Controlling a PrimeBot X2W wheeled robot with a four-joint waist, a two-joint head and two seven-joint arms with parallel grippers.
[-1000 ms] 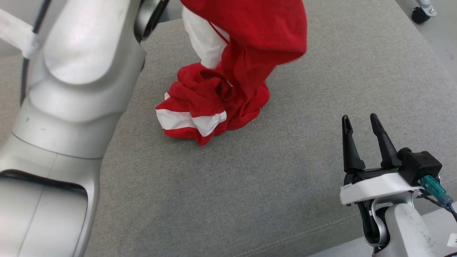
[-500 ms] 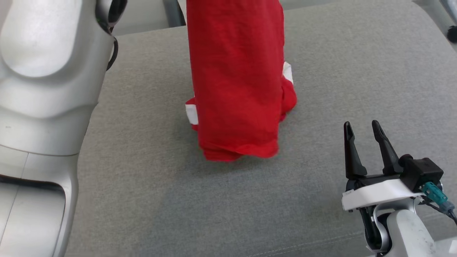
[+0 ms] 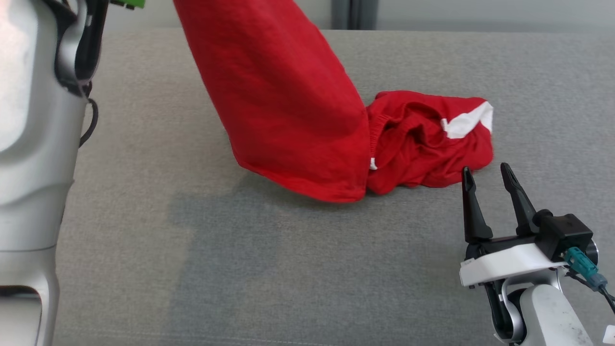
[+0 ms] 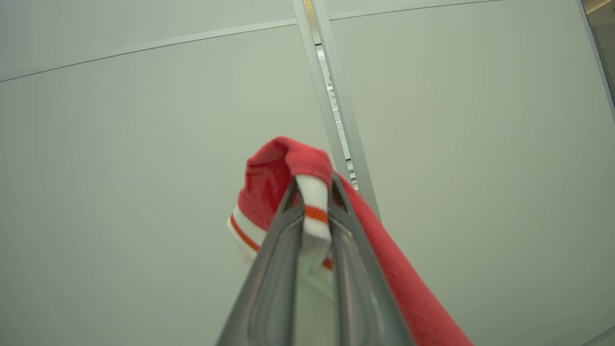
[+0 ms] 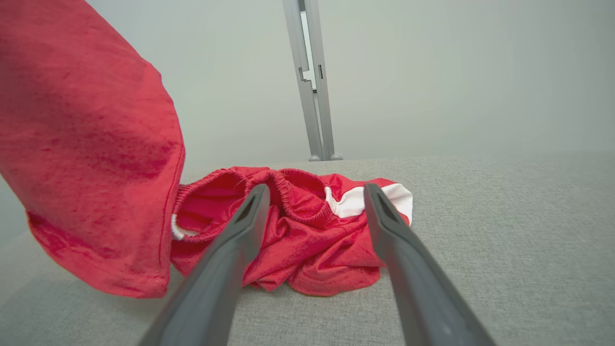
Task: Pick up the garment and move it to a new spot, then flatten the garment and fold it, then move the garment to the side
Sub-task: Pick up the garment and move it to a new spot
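While the left hand [image 4: 313, 185] pinches the garment [image 3: 288, 105], cut off above, the right hand [image 3: 485, 169] stands spread.

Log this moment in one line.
left gripper: shut on garment | garment: lifted, red cloth bunched on surface | right gripper: open, empty, beside bunch

Our right gripper [image 5: 315, 192] reaches low over the grey surface [image 5: 504, 250], its two dark jaws spread wide. Past their tips a garment [image 5: 307, 259] lies crumpled on the surface: red cloth with a gathered elastic band and a white patch on its right side. To the left a broad red sheet of cloth [image 5: 96, 158] hangs from above, its hem just beside the heap; whether the two are joined we cannot tell. Behind stands a pale wall [image 5: 456, 72] with a grey post [image 5: 314, 96].
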